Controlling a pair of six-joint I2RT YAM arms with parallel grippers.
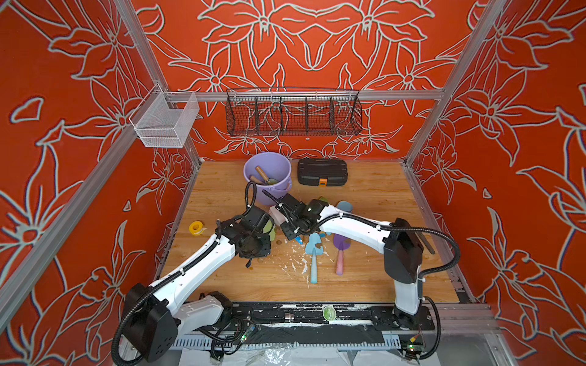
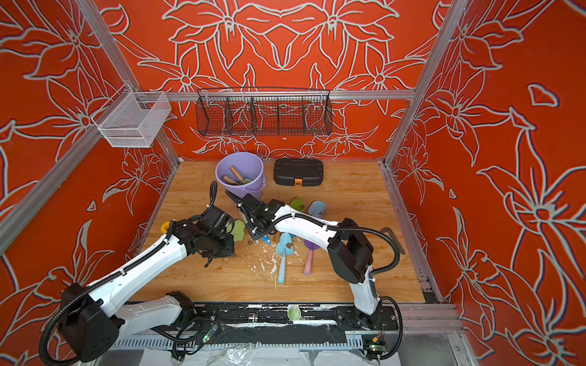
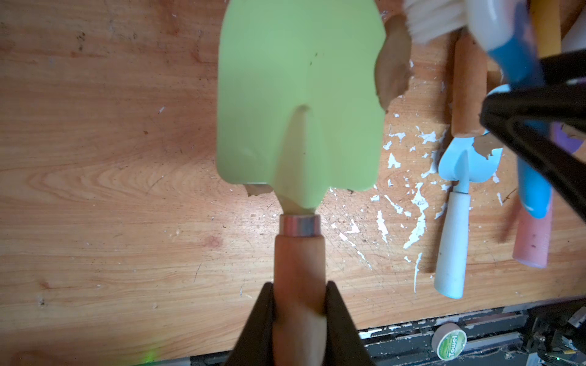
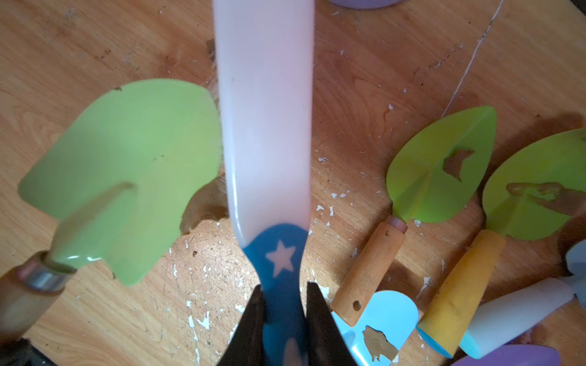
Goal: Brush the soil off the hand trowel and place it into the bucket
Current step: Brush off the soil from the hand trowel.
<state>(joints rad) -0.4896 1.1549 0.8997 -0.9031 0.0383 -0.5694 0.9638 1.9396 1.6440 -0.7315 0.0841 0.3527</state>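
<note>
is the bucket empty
No, two wooden handles lean inside the bucket in both top views.

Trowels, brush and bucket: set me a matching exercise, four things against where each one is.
Things
1. pale green trowel with a wooden handle
2. pink-backed plastic brush with a blue star handle
3. light blue trowel with a pale handle
4. round lavender plastic bucket

Places
a. lying on the wooden table, a brown soil clump on its blade
b. clamped in the right gripper
c. standing at the back, wooden-handled tools inside
d. clamped in the left gripper

Pairs: 1-d, 2-b, 3-a, 4-c
</note>
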